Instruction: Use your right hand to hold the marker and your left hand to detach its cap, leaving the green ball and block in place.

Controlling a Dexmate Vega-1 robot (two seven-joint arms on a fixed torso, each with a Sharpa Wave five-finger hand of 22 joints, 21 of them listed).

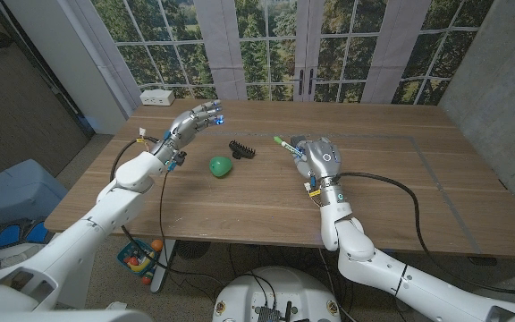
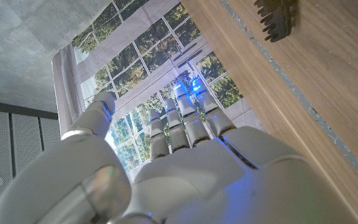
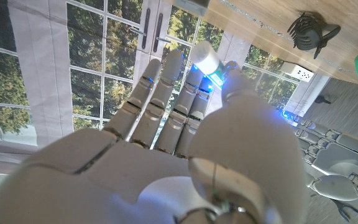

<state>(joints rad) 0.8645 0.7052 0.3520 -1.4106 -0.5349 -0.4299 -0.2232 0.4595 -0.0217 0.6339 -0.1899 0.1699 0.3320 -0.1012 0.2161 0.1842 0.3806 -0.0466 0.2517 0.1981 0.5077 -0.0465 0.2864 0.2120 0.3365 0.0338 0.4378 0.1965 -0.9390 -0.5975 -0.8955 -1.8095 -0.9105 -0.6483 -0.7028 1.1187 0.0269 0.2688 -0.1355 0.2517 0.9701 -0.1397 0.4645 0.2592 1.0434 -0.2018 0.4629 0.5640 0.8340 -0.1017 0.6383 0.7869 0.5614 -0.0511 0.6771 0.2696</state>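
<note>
My right hand (image 1: 322,158), nearest the head camera, is raised above the tabletop (image 1: 392,192) with its fingers wrapped round the marker (image 1: 289,147), whose green-and-white end sticks out toward the middle of the table; the right wrist view shows that pale tip (image 3: 206,60) poking past the fingertips. My left hand (image 1: 195,121) hovers over the far left part of the tabletop, fingers extended and slightly apart, holding nothing, well apart from the marker. Between the two hands lie the green ball (image 1: 220,166) and, just beyond it, a black toothed piece (image 1: 241,148), which I take to be the block; I cannot tell which end of the marker carries the cap. Chief risk, in my judgement: bringing the left hand across low would sweep the ball, which would roll at a touch, or nudge the block. A second risk is a weak right grasp letting the marker slide out when the cap is pulled.
</note>
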